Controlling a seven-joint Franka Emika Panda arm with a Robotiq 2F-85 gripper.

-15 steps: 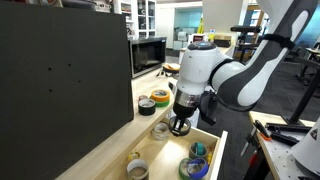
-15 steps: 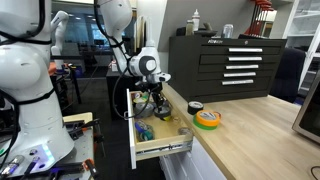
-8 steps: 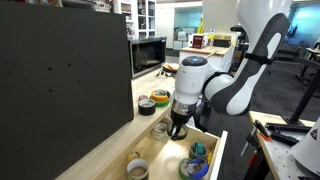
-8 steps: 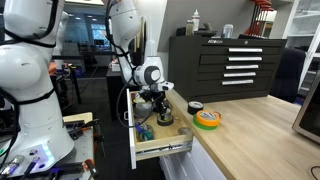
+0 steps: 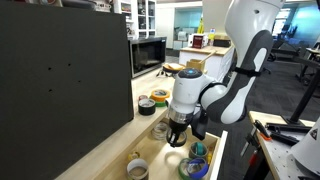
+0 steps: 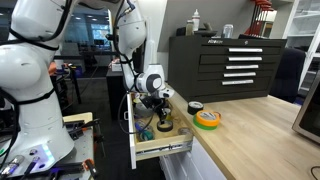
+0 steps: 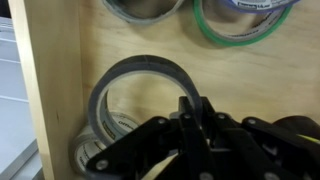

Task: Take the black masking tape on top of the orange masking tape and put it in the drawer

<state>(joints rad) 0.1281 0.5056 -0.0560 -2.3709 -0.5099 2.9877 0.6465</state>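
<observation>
The claw is low in the drawer; it grips a black tape ring. The orange masking tape looks bare on top, so only letting go seems left.

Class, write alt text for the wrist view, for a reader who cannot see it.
A black tape ring fills the middle, seen against the pale wood floor of the drawer, with the black claw over its right edge. A green roll and a grey roll sit at the top.
</observation>
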